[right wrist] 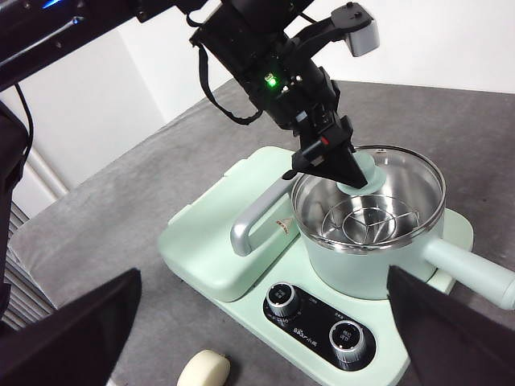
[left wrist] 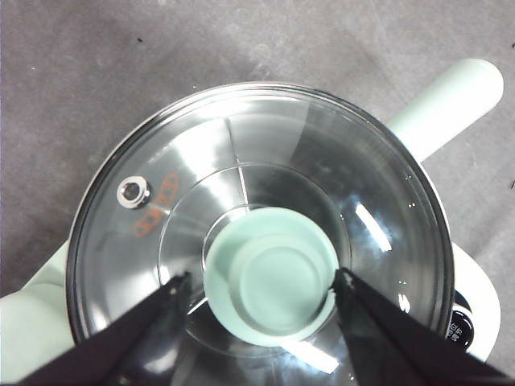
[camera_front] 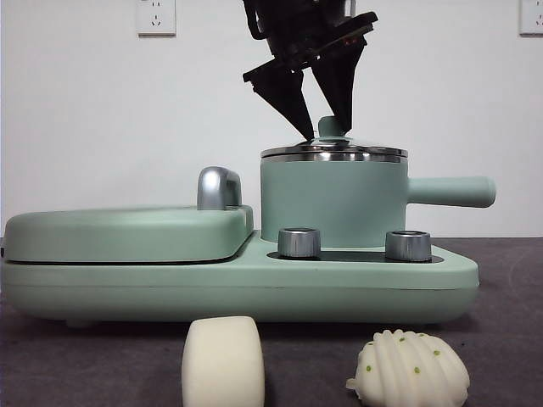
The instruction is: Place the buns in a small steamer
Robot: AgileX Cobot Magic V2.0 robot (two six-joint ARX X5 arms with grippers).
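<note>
Ridged bun (camera_front: 411,366); glass-lidded steamer (camera_front: 333,203)

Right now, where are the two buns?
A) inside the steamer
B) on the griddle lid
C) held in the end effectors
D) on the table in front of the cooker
D: the plain bun and the ridged bun both lie on the table before the cooker.

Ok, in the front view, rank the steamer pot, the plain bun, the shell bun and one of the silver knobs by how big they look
1. Steamer pot, largest, with the left pincer around its lid knob.
2. Plain bun and shell bun: about alike, both partly cut off by the picture's edge and nearest the camera, so unranked.
3. Silver knob, smallest.
</note>
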